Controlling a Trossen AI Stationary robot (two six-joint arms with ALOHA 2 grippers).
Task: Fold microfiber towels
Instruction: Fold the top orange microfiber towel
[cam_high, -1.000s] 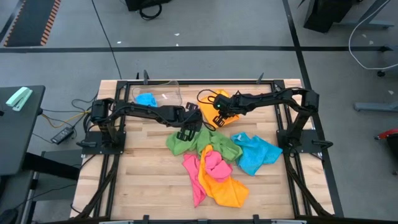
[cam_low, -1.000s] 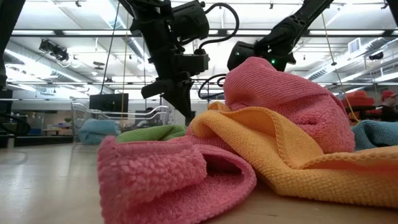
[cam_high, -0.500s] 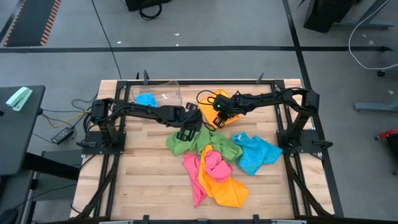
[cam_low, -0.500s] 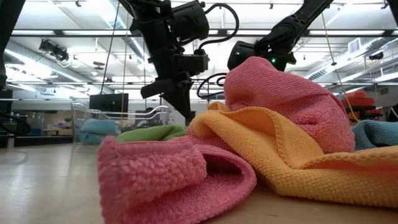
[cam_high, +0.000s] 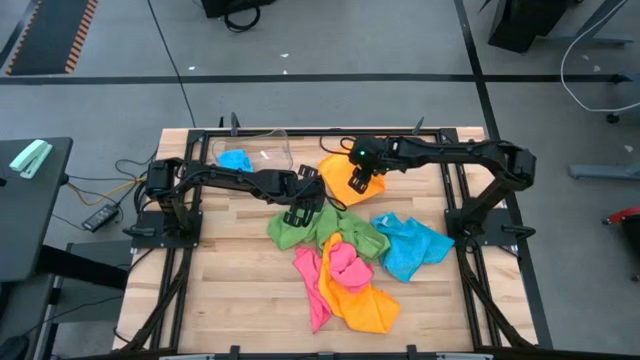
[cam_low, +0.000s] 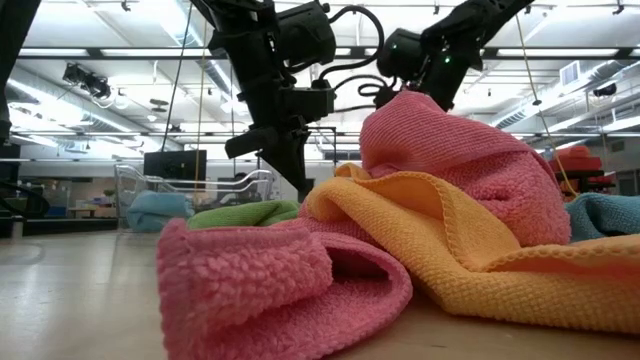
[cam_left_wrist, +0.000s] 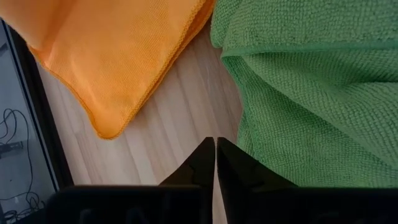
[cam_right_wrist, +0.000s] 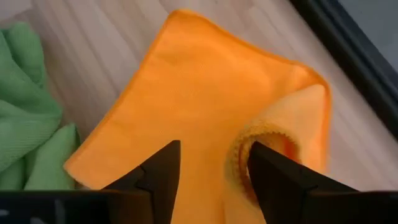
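The wooden surface (cam_high: 230, 290) has a dark frame along its edges, and its near left part is bare, with open room to move. A folded orange towel (cam_high: 340, 172) lies at the far side, close to the frame. The right hand (cam_high: 362, 182) hangs over it with its fingers (cam_right_wrist: 163, 171) spread apart, holding nothing. One edge of this towel is rolled up in a little loop. Just beside it lies a green towel (cam_high: 300, 228), with a strip of bare wood between them. The left hand (cam_high: 300, 213) is at the green towel's edge, fingers pressed together, pinching nothing. A pink towel (cam_high: 335, 268), another orange towel (cam_high: 365, 303) and a blue towel (cam_high: 410, 248) lie in a heap in the middle. A clear bin (cam_high: 250, 150) at the far left holds one more blue towel (cam_high: 236, 159). Around the surface is a grey floor.
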